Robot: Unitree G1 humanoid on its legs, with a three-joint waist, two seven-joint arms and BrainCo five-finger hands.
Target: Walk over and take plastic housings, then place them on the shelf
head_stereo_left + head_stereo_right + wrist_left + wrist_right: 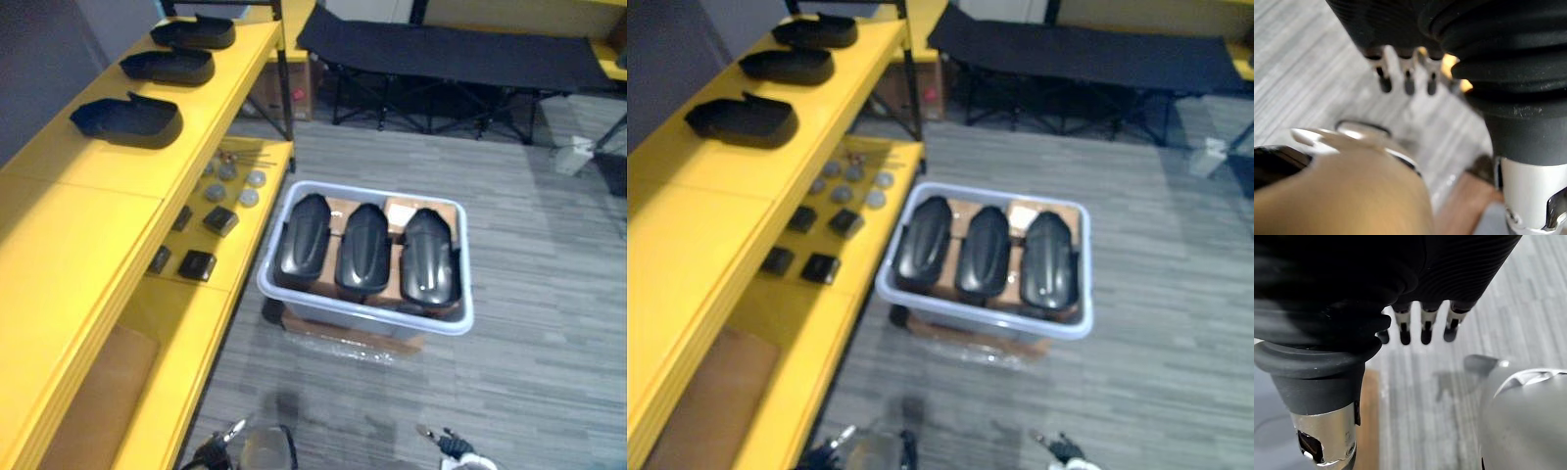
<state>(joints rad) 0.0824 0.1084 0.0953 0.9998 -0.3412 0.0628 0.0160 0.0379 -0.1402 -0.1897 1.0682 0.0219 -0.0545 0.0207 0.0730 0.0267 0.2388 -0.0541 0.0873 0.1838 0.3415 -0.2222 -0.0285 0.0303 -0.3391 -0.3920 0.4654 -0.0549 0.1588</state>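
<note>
Three black plastic housings (302, 245) (364, 250) (429, 257) lie side by side in a grey bin (367, 318) on the floor ahead of me. Three more black housings (127, 119) (168, 66) (196, 31) lie in a row on the top board of the yellow shelf (88, 215) at the left. My left hand (1408, 83) hangs low by my side with its fingers straight and nothing in it. My right hand (1425, 328) hangs the same way over the grey floor. Both hands (223, 441) (443, 443) are well short of the bin.
The bin rests on a cardboard box (353, 338). On the shelf's lower board lie small black blocks (198, 264) and round grey parts (250, 186). A black folding cot (451, 49) stands across the back. Grey floor lies between me and the bin.
</note>
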